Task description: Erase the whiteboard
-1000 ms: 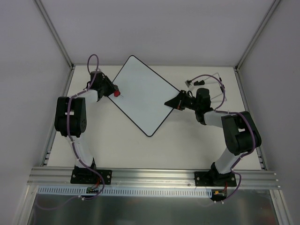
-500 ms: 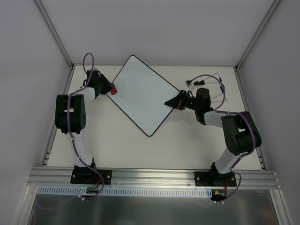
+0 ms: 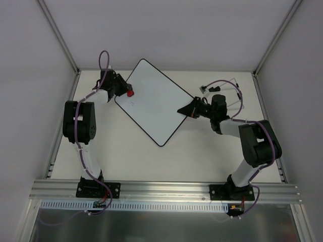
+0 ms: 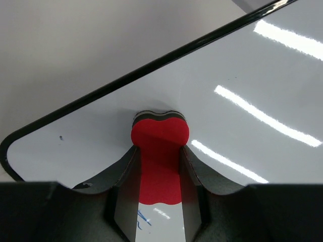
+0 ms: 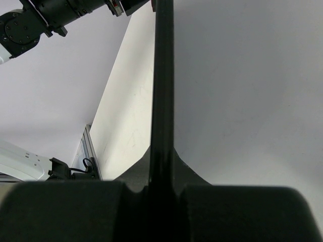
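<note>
While the right gripper [image 3: 184, 111] clamps the whiteboard [image 3: 156, 103] rim, the left gripper [image 4: 159, 156] pinches the eraser [image 4: 160, 133].
Eraser tip lies on the board, near a corner.

Whiteboard [image 3: 154, 101]: white, black-rimmed, rounded corners, lying diagonally mid-table; faint pen marks near left corner.

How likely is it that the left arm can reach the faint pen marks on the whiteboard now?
Probably yes: the left gripper holds the eraser on the whiteboard, and the marks lie just beside it, nothing between.
</note>
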You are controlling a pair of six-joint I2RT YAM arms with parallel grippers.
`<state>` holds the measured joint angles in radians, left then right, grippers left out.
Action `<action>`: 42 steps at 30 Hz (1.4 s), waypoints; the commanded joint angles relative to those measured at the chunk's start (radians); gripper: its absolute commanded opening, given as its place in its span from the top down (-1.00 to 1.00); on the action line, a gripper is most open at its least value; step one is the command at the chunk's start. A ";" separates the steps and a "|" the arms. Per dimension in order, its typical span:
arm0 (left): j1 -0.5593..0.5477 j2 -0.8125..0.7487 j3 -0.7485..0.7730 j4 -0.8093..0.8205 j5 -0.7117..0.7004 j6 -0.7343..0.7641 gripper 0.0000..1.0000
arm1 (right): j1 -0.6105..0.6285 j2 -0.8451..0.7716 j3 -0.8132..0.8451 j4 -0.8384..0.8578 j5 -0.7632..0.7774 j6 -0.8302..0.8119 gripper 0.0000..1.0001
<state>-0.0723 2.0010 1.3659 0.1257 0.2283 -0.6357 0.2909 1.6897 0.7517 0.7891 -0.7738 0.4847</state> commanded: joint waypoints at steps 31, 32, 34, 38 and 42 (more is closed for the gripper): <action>0.077 -0.002 -0.165 -0.047 0.056 -0.067 1.00 | 0.059 -0.058 0.047 0.124 -0.363 -0.043 1.00; 0.022 -0.005 -0.174 -0.046 0.049 -0.071 1.00 | 0.060 -0.053 0.049 0.124 -0.363 -0.041 0.99; -0.010 -0.010 -0.212 -0.016 0.052 -0.113 1.00 | 0.060 -0.055 0.051 0.125 -0.361 -0.041 0.99; -0.084 -0.045 -0.339 0.130 0.060 -0.223 1.00 | 0.060 -0.061 0.051 0.125 -0.355 -0.043 0.99; -0.174 -0.076 -0.415 0.184 0.046 -0.277 1.00 | 0.060 -0.061 0.048 0.125 -0.355 -0.044 0.99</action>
<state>-0.1085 1.8820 1.0306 0.3305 0.1638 -0.8219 0.2790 1.6894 0.7517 0.7975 -0.7769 0.4583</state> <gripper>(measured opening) 0.311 0.050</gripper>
